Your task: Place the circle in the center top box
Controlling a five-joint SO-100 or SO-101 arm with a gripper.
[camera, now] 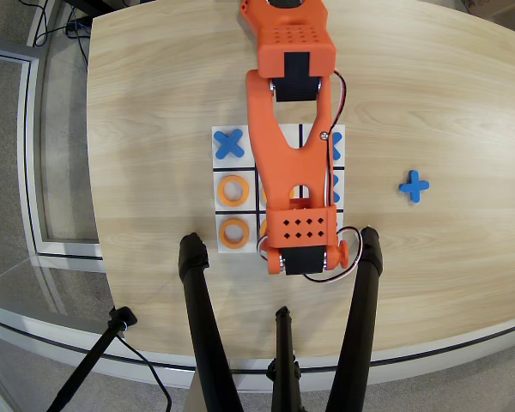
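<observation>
The white nine-cell board (221,167) lies mid-table. My orange arm (283,146) reaches down the picture over its whole middle column. Only a strip of the middle cell in the far end row (293,139) shows; the near end cell is covered. Two orange rings lie in the left column, one in the middle row (233,190) and one in the near row (233,232). Orange slivers (263,195) show beside the arm in the middle column. My gripper (302,249) sits over the board's near edge. Its fingers are hidden under its body, as is anything they hold.
A blue cross (229,143) fills the far left cell. Parts of blue crosses (334,142) show in the right column. A loose blue cross (414,185) lies on the wood to the right. Black tripod legs (197,318) stand at the near table edge.
</observation>
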